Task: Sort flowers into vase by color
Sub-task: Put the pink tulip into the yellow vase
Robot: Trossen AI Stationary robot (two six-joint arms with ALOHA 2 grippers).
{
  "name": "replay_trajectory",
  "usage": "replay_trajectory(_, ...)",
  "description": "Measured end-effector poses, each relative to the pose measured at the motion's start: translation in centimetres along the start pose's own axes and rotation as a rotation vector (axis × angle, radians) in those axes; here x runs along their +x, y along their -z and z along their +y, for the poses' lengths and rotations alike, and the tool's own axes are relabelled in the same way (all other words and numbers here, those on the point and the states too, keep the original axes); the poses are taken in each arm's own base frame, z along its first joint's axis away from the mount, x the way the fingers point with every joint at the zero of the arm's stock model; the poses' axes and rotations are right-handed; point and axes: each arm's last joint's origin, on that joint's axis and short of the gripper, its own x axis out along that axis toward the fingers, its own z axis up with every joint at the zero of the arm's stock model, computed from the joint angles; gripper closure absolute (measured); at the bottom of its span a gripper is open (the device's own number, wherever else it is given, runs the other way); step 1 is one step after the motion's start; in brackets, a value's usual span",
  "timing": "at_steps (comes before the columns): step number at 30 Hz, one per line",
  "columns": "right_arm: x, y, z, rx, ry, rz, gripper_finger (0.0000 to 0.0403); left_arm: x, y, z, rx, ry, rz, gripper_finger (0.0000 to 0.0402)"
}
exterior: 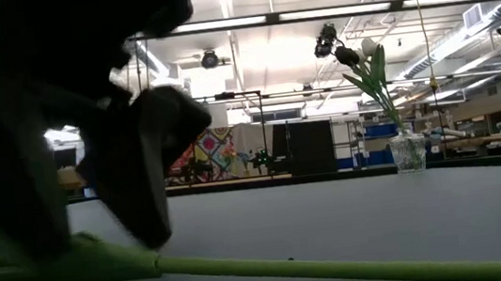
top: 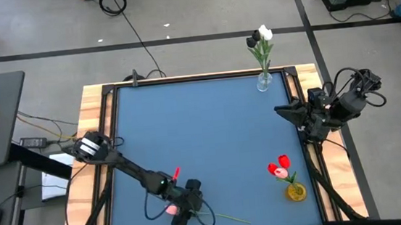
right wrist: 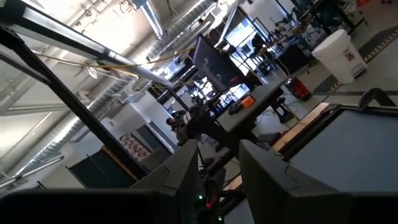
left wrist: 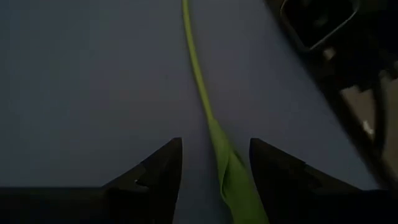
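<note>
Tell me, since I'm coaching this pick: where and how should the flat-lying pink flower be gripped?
Grip the stem just past the leaf, coming straight down from above. The flower lies flat on the table, so only a top approach fits. The left gripper already has open fingers on either side of the leaf.

table top: matt blue, smooth | table frame: black metal | vase: clear glass | stem: smooth plastic

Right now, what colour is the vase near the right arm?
Colourless vase, clearest in the low view.
</note>
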Motion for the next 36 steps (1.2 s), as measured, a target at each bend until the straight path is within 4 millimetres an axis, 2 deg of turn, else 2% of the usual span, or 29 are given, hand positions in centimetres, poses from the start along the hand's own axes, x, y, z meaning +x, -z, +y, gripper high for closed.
replay_trajectory(4, 0.0, 0.1, 0.0, -0.009, 0.003, 0.006, 0.0278, 0.9, 0.7, -0.3, -0.003, -0.003, 0.027, 0.0209)
replay_trajectory(12, 0.0, 0.1, -0.1, -0.037, 0.007, 0.012, 0.0282, 1.0, 0.9, -0.3, 0.0, -0.038, 0.036, 0.0219)
replay_trajectory(28, 0.0, 0.5, -0.4, -0.089, 0.026, 0.042, 0.0282, 1.1, 1.5, -0.2, 0.007, -0.071, 0.082, 0.0308)
replay_trajectory(36, 0.0, 0.5, -0.3, -0.104, 0.022, 0.045, 0.0282, -0.1, 1.2, 0.5, 0.034, -0.081, 0.106, 0.0381)
